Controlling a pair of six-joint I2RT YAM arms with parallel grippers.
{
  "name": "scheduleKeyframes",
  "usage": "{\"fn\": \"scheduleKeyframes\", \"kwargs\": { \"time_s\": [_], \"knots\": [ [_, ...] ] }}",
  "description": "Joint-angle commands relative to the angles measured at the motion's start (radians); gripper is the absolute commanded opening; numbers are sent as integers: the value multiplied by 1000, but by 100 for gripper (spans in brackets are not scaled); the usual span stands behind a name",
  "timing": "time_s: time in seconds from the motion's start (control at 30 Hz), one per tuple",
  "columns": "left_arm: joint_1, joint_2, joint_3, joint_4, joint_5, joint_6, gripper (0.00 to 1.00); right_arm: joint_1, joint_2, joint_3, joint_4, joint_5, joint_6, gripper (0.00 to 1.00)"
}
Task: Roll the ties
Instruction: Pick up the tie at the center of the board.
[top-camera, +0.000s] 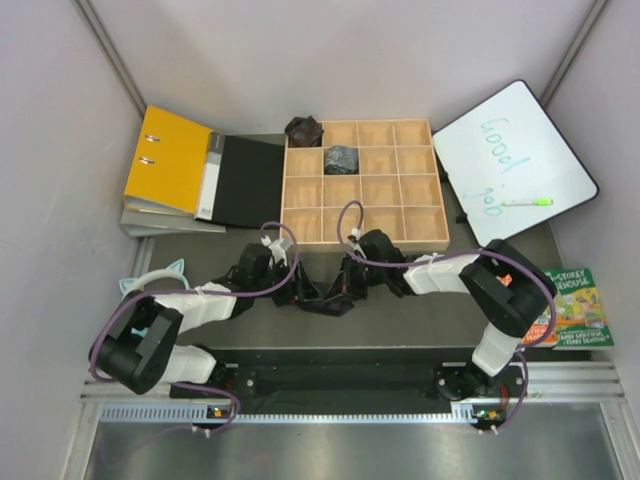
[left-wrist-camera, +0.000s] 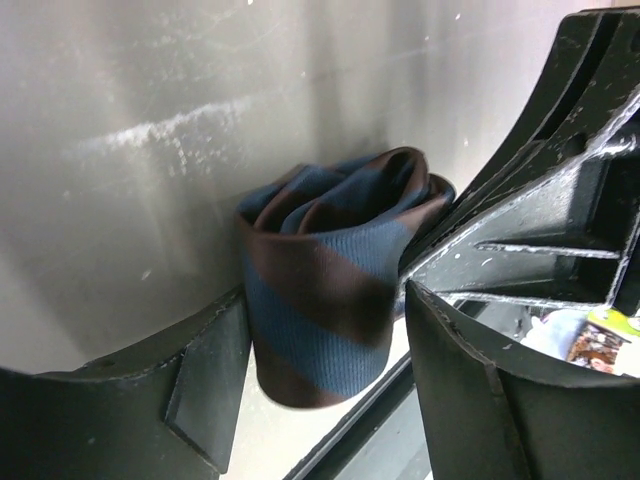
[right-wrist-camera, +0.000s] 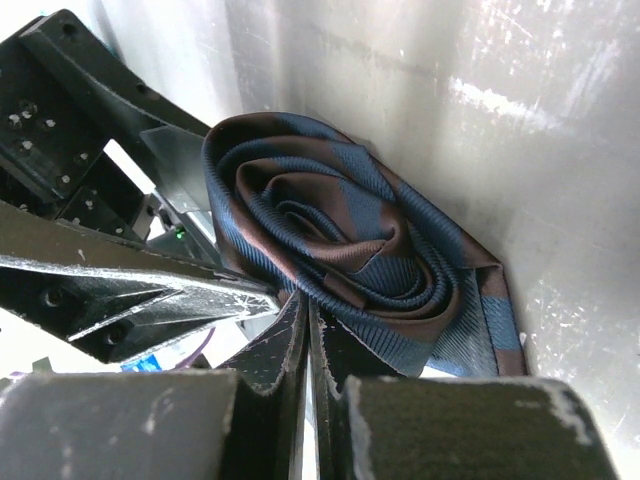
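Note:
A blue-and-brown striped tie (left-wrist-camera: 320, 280) is wound into a tight coil (right-wrist-camera: 340, 250) in front of the tray, where both arms meet. My left gripper (left-wrist-camera: 325, 330) (top-camera: 312, 296) straddles the coil, one finger against each side, closing on it. My right gripper (right-wrist-camera: 303, 298) (top-camera: 345, 288) is shut, its tips pressed to the coil's outer wrap; no pinched layer can be made out. A brownish-black rolled tie (top-camera: 303, 130) sits in the tray's far-left cell, and a greyish one (top-camera: 341, 158) lies one cell nearer and to the right.
The wooden compartment tray (top-camera: 365, 243) stands just beyond the grippers. A yellow binder (top-camera: 168, 160) and black folder (top-camera: 250, 182) lie at back left. A whiteboard (top-camera: 515, 160) with a green marker (top-camera: 527, 201) is at back right, a picture book (top-camera: 580, 308) at right.

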Motion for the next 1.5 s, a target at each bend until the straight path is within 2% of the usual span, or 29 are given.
{"fn": "scheduleKeyframes", "kwargs": {
  "time_s": [0.0,0.33,0.43,0.47,0.6,0.8,0.87,0.93,0.97,1.27,1.47],
  "knots": [
    [-13,41,-24,102,12,-17,65,-14,48,-43,-47,56,-38,0],
    [-51,122,-47,197,19,-59,53,-20,73,-54,-14,44,-36,0],
    [-78,141,-46,217,11,-70,47,-20,81,-55,-2,39,-35,0],
    [-85,145,-46,220,6,-73,40,-20,82,-57,2,37,-35,0],
    [-120,153,-43,223,-20,-81,32,-21,79,-51,-2,28,-38,0],
    [-127,116,-38,155,-84,-70,26,-38,1,-16,-134,57,-93,0],
    [-127,107,-38,128,-98,-66,21,-49,-33,-2,-183,70,-108,0],
    [-127,101,-36,119,-110,-66,3,-54,-54,4,-205,77,-122,1],
    [-127,101,-33,99,-118,-67,0,-57,-74,8,-224,86,-128,1],
    [-127,107,-30,80,-130,-66,0,-87,-183,-29,-332,137,-163,4],
    [-127,20,26,-96,-195,-52,0,-100,-278,-78,-381,212,-173,3]
  ]
}}
